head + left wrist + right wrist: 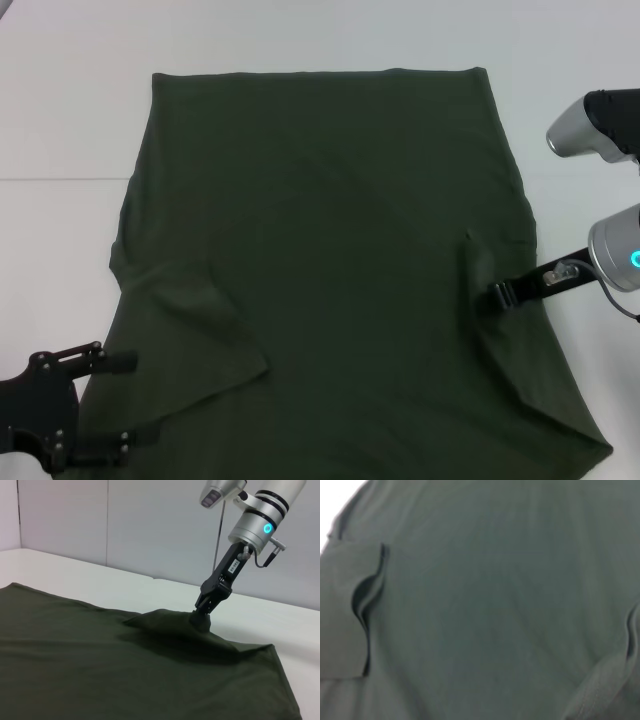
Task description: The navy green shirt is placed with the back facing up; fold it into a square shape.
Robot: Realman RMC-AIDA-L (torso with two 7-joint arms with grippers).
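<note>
The navy green shirt point(340, 250) lies spread back-up across the white table point(60, 110), its straight hem along the far side and its body widening toward the near edge of the head view. Its left sleeve point(190, 330) is folded inward over the body, forming a diagonal flap that ends in a point near the lower middle of the cloth. On the right side, the right gripper point(497, 294) reaches in from the table's right edge on its slim black finger assembly, below the silver wrist with a glowing teal ring, and is pinched closed on the shirt's right sleeve, folded inward over the body; the fabric gathers into creases around the tips. The left wrist view confirms the hold: the right gripper point(202, 614) comes down at a slant and the cloth point(125, 670) rises into a small peak where the fingers meet it, lifted slightly off the table. The left gripper point(110, 400) sits at the near left corner, its black fingers spread apart above the shirt's near left edge, clasping nothing. The right wrist view shows only shirt fabric point(500, 600) at close range, with the folded sleeve's edge visible.
</note>
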